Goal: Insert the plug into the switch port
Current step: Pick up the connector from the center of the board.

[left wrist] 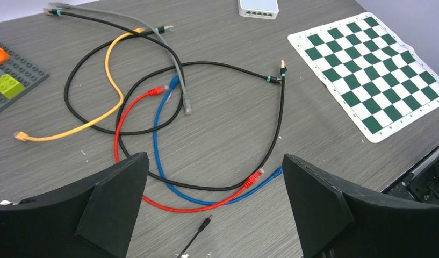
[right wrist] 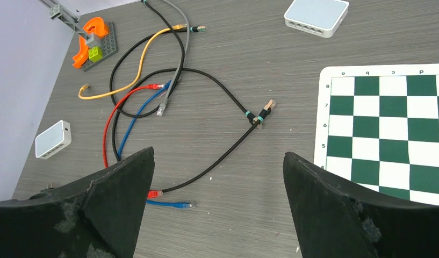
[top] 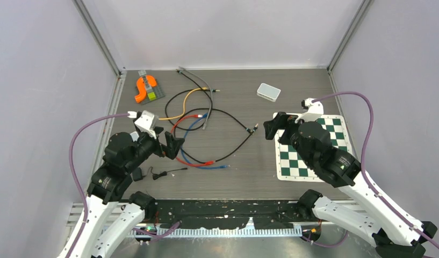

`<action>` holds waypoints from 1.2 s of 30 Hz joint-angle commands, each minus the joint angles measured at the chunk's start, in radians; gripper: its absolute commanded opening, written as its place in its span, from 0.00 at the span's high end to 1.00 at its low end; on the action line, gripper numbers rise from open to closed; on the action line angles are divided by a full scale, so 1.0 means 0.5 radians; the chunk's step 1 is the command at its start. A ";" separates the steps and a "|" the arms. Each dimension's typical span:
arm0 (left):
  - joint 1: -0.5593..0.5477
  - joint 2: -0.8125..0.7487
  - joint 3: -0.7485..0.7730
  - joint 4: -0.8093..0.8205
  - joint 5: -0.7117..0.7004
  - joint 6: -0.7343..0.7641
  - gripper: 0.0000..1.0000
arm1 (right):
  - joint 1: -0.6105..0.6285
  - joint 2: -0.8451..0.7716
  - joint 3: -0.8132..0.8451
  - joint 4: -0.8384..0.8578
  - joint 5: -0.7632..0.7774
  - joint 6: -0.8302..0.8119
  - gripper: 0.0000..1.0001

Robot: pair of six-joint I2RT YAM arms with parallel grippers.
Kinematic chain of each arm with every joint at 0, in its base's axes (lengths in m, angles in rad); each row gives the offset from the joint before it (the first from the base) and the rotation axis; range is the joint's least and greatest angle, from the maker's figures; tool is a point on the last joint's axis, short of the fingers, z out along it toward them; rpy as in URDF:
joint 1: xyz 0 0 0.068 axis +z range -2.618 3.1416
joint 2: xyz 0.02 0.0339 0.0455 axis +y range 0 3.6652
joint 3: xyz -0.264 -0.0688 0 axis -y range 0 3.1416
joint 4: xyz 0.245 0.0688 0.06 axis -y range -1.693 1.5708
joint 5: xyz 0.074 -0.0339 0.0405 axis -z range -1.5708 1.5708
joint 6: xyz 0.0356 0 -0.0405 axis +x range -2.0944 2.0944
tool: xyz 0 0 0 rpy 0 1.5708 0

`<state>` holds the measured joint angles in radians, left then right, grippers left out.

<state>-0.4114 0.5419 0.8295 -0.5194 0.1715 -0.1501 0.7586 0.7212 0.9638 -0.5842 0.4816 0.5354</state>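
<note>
Top external view: the plug (top: 254,129) on the loose end of the black cable (top: 236,148) is seen lying flat on the table (top: 249,172), just right of frame centre. The right hand (top: 270,129) is poised just to the right of it, fingers spread wide apart and nothing held. The left hand (top: 174,145) is set well apart at centre left, over the red cable (top: 198,163) and blue cable (top: 214,167). Its fingers are also spread wide and empty. The right arm is judged the nearer one for the pick-up.

Plug axis: in the right wrist view the plug lies on a diagonal from lower left to upper right, above the gap between the fingers and right of centre. Its clear tip points to the upper right and its cable trails to the lower left. A small reach forward is judged to be needed, with the wrist turned so that the fingers close across that diagonal.

The switch (top: 268,92) is a white box placed upper right of centre, beyond the plug, apart from every cable. Its row of ports is seen on the side facing the bottom of the frame, so the tip already points roughly that way. A short carry towards the top of the frame is expected after the grasp.

The yellow cable (top: 182,102) and grey cable (top: 198,80) lie upper left of centre and are not involved. A second small white box (right wrist: 53,140) shows at the left edge of the right wrist view. The chessboard mat (top: 314,156) lies under the right arm.
</note>
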 commanded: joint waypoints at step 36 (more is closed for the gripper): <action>0.452 1.358 0.002 -0.931 -1.006 -2.176 0.14 | 0.009 0.019 -0.133 0.189 -0.379 0.014 0.00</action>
<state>-0.1944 1.1957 0.8669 -1.0470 -0.3511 -1.1374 0.7586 0.7353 0.8883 -0.5243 0.3122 0.5514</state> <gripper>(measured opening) 0.869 0.998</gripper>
